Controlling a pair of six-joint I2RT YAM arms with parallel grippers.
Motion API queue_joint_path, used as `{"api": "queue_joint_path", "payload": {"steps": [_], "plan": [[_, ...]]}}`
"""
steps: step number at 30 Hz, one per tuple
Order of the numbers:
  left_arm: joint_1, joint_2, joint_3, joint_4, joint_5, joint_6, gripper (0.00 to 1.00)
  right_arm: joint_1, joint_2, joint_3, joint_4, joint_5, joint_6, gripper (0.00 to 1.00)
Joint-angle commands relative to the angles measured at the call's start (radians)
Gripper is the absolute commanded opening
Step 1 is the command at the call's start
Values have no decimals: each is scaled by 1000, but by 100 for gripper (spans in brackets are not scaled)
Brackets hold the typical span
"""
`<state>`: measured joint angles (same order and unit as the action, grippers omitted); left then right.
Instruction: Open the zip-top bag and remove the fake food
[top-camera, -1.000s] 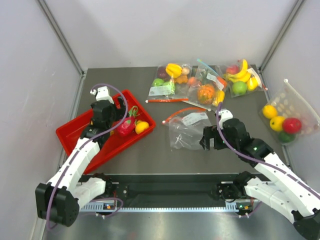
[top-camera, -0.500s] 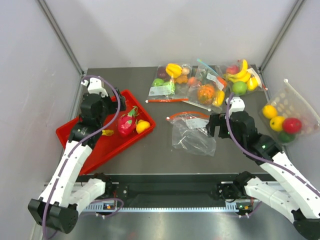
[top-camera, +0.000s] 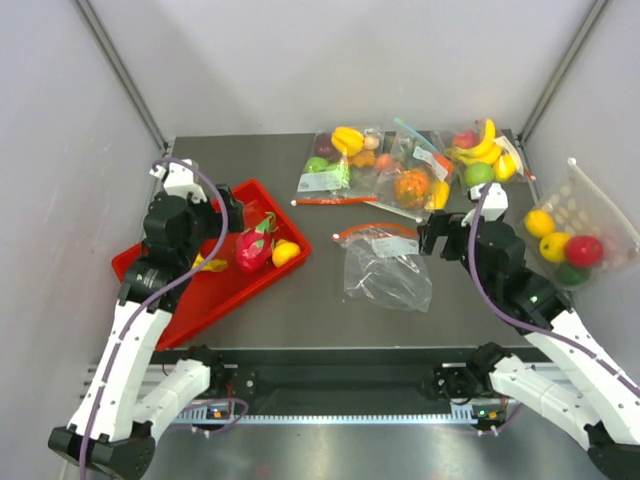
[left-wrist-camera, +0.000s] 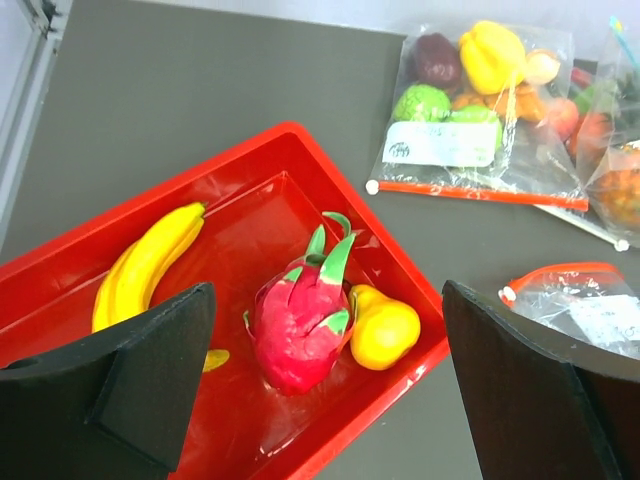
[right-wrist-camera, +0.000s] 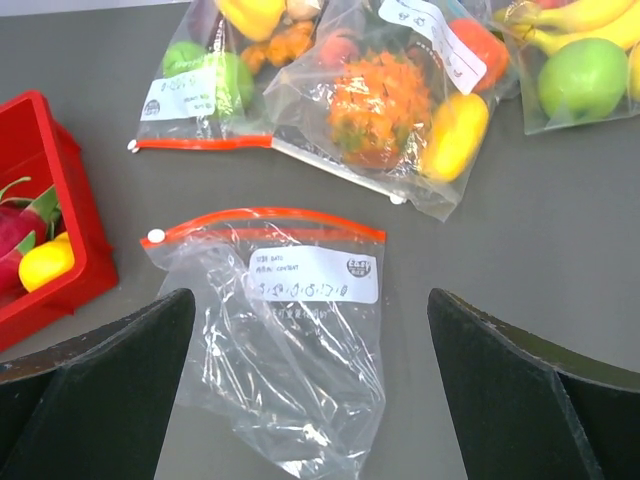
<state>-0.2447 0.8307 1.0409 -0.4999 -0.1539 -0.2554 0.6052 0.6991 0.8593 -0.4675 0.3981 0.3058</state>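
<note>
The zip-top bag (top-camera: 382, 265) lies crumpled and empty on the table centre, its red-orange strip (right-wrist-camera: 265, 218) arched at the far end; it lies in the middle of the right wrist view (right-wrist-camera: 300, 340). The banana (left-wrist-camera: 145, 265), the dragon fruit (left-wrist-camera: 300, 315) and the small yellow-orange fruit (left-wrist-camera: 385, 328) lie in the red tray (top-camera: 225, 285). My left gripper (top-camera: 215, 205) is open and empty, raised above the tray (left-wrist-camera: 330, 400). My right gripper (top-camera: 437, 238) is open and empty, raised just right of the bag's mouth (right-wrist-camera: 310, 400).
Three filled zip bags lie at the back: one with mixed fruit (top-camera: 340, 160), one with an orange pumpkin-like fruit (top-camera: 412, 185), one with bananas and a green apple (top-camera: 480, 160). A dotted pouch with fruit (top-camera: 570, 235) leans at the right wall.
Both arms have drawn back and risen. The left gripper moved up and left off the tray's fruit. The right gripper moved right and back.
</note>
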Motion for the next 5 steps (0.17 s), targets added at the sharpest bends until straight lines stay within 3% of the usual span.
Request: {"api": "queue_joint_path", "payload": {"steps": [1, 5], "plan": [[4, -10, 47, -19, 0, 28, 99, -8, 10, 17, 59, 15, -17, 100], [4, -1, 62, -28, 11, 30, 99, -7, 13, 17, 58, 5, -30, 100]]}}
